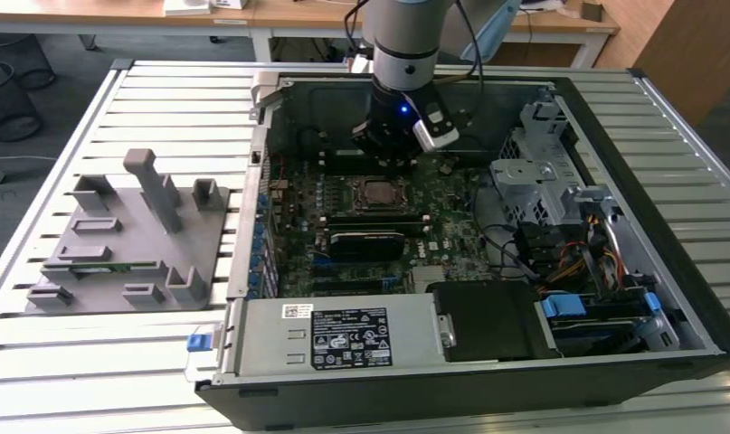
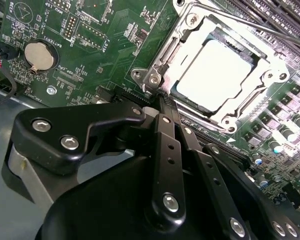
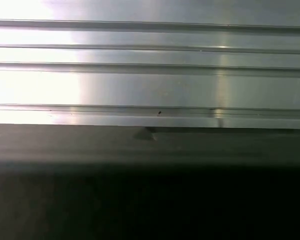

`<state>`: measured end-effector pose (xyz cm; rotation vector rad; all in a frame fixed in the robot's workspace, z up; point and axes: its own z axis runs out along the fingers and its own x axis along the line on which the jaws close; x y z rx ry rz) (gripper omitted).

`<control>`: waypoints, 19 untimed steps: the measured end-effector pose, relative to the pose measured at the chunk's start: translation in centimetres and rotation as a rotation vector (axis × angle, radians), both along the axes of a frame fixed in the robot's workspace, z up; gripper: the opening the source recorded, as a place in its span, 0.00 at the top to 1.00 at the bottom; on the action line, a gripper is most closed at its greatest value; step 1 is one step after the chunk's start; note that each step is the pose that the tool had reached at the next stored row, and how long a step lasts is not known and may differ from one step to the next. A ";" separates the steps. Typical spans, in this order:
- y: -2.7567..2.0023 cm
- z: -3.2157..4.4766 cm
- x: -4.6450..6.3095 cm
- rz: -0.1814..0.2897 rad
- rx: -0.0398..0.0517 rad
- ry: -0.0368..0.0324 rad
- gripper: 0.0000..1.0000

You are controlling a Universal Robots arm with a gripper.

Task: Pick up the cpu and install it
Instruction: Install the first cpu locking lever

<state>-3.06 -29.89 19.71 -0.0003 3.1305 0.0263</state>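
Silver-topped cpu (image 2: 217, 75) lies flat in the motherboard socket (image 2: 270, 80), metal face up, framed by the socket's steel retention bracket, as seen in the second wrist view. The chip is square, so it has no marked long axis; its edges run parallel to the frame around it, which suggests it is seated rather than merely dropped in. The robot's hand (image 2: 162, 102) sits just beside the socket's near corner, its two black fingers (image 2: 166, 150) drawn together to a narrow point with nothing visible between them: clenched and empty.

The exterior view shows the arm reaching down into the open computer case (image 1: 654, 298), which lies on its side on the slatted metal table (image 1: 159, 99) so the board faces upward for access from above. The hand there hangs over the board just behind the socket. A grey parts holder (image 1: 129, 240) stands on the table at the exterior view's left, close beside the case.
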 end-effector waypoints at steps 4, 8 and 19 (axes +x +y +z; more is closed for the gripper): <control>-0.01 -0.11 0.0 0.000 -0.0006 0.0002 0.89; 0.00 -0.14 0.0 0.000 -0.0001 0.0002 0.89; 0.00 0.40 0.0 0.000 0.0004 0.0001 0.89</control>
